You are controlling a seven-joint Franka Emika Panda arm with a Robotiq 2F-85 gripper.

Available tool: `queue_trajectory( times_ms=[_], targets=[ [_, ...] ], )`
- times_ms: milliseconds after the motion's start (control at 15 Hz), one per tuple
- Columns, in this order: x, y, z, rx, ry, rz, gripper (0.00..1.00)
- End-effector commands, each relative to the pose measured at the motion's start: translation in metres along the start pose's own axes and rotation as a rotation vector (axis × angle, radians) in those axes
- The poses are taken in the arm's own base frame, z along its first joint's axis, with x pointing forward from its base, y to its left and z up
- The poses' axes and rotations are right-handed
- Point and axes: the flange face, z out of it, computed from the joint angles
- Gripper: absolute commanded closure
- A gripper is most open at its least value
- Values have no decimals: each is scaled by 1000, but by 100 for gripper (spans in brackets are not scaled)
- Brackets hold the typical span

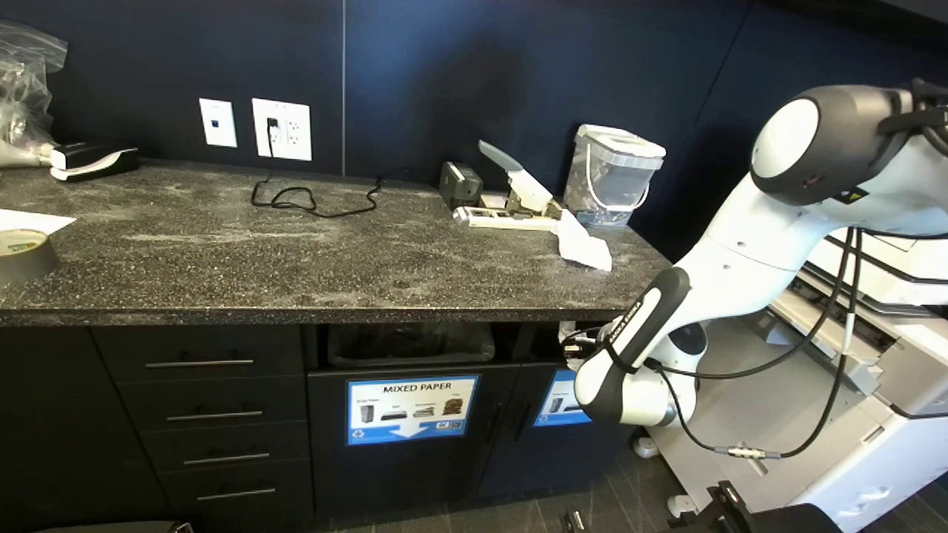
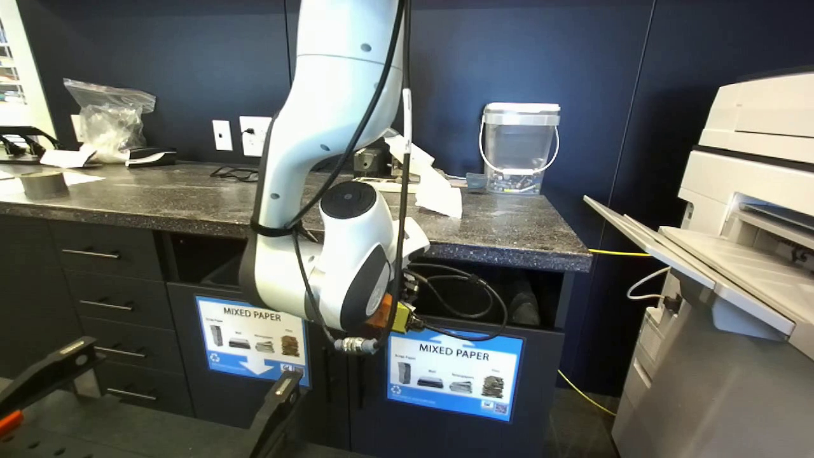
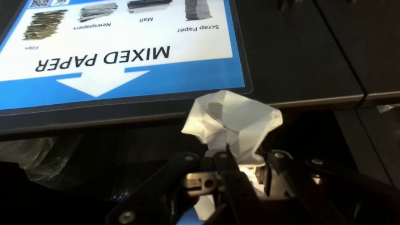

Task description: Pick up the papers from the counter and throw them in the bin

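At the gripper [image 3: 247,160], 1 crumpled paper [image 3: 234,122] is pinched between the jaws, jutting past their tips.

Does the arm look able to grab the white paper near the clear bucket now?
Probably not yet: its jaws are shut on a crumpled paper, by the bin. Nothing seems to cover the white paper, so it looks reachable once they're empty.

Lidded bucket [image 2: 521,146], black cable [image 1: 318,215], tape roll [image 1: 29,262], plastic bag [image 2: 113,124], printer [image 2: 718,254]
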Motion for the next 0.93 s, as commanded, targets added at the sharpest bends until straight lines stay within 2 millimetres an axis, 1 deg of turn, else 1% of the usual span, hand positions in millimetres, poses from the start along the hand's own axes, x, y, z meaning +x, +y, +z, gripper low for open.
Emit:
queue_trajectory(
  times_ms=[0,133,267,400,467,600,667,867],
  targets=[
    [2,5,24,-7,108,51,95],
    [3,8,34,-13,138,76,95],
    [-1,7,45,-16,161,91,95],
    [-1,11,54,-24,181,119,95],
    [-5,10,59,-32,191,134,95],
    [-3,13,64,-38,218,164,95],
    [-4,12,67,-43,231,165,95],
    [0,13,76,-56,263,168,95]
  ],
)
